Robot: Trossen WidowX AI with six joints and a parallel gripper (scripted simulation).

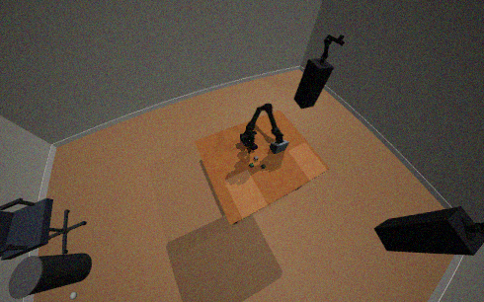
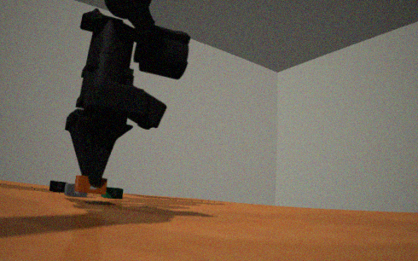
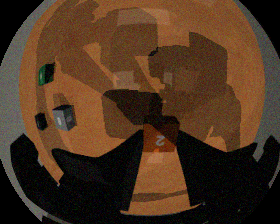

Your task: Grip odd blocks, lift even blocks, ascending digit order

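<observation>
Gripping: my hand (image 2: pixel 91 181) is pinched on the orange block (image 2: pixel 82 184), fingers partly drawn in and stopped against its sides.
Digit: the wrist view shows a pale "2" on the block's upper face (image 3: pixel 160 140), so I judge it even, the lift-and-replace kind.
Step in hand: the lift, as I read it. In the exterior view the orange block sits a little higher than its neighbours' bases, though the low angle makes me unsure how far it is off the counter (image 2: pixel 241 230).
Block position: between my fingertips, on the left of the exterior view, directly under my wrist; in the top view it is too small to pick out.
Neighbours: a black block (image 2: pixel 57 186) to the left and farther off, a grey block (image 2: pixel 74 190) just beside and below the orange one, a green block (image 2: pixel 114 193) just to its right. None of them is touched by my fingers, as far as I can tell.
Wrist view of neighbours: green block (image 3: pixel 46 74), grey block (image 3: pixel 63 117) and black block (image 3: pixel 40 121) all lie well to the left of my grasp.
Next move, my judgement: lower straight down to the same spot, then spread the fingers.
Caution: the grey and green blocks are close; any sideways drift on the way down could nudge them out of order.
</observation>
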